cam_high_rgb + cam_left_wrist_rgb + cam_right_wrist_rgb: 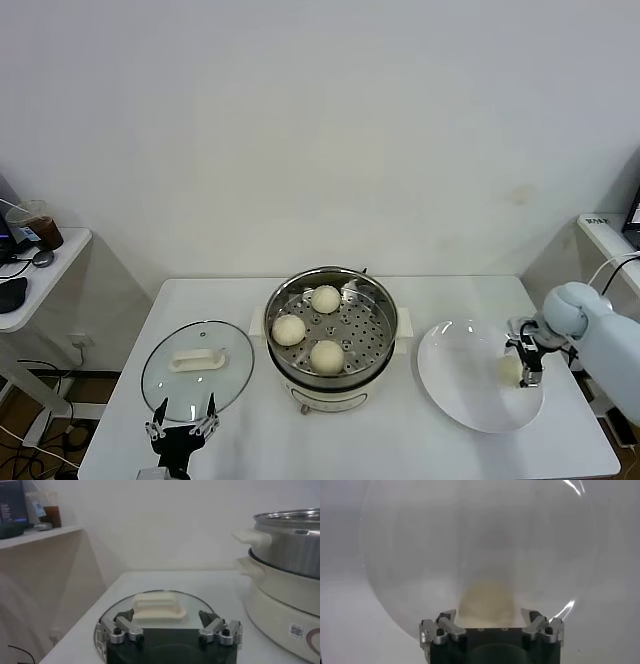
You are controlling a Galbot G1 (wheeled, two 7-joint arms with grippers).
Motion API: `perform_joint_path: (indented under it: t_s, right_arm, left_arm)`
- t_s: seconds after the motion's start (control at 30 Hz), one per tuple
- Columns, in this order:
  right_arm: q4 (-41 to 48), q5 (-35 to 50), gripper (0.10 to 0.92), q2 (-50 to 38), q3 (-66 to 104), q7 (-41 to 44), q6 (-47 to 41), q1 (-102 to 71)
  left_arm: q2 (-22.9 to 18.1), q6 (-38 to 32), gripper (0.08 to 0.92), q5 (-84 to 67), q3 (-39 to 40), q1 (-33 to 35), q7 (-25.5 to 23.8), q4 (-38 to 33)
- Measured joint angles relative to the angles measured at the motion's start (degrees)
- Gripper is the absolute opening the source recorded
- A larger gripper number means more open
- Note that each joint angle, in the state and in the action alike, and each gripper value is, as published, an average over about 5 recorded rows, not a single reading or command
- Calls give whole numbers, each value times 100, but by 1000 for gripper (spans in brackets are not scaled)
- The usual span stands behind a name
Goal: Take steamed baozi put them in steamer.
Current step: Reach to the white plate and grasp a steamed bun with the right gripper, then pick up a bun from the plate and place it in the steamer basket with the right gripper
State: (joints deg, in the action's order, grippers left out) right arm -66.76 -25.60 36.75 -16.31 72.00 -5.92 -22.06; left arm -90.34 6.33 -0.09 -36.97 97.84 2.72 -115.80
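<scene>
My right claw (492, 625) open — last bun (486, 602) dead ahead between its fingers, on the plate (455, 385) | steamer (330, 320) holds three | left claw (182, 425) open, parked by lid (197, 368).

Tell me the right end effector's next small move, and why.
Probably: lower slightly and close on the last baozi. The right end effector is open with its fingers on either side of that bun on the white plate, while three baozi already sit in the steamer. The left end effector waits by the glass lid.
</scene>
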Motion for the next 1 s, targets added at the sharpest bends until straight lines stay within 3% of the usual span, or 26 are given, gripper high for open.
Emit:
perform_joint_path:
  t_s: [0.2, 0.67, 1.0]
  right_arm:
    - [-4, -34, 760, -14, 5, 21, -26, -1]
    - [-89, 68, 375, -113, -36, 55, -173, 138]
    - [-446, 659, 331, -420, -454, 182, -465, 751]
  left_arm:
    - [-6, 0, 823, 0, 1, -3, 1, 1]
    - [-24, 0, 823, -7, 16, -53, 9, 34]
    - [-69, -26, 823, 43, 70, -111, 57, -14]
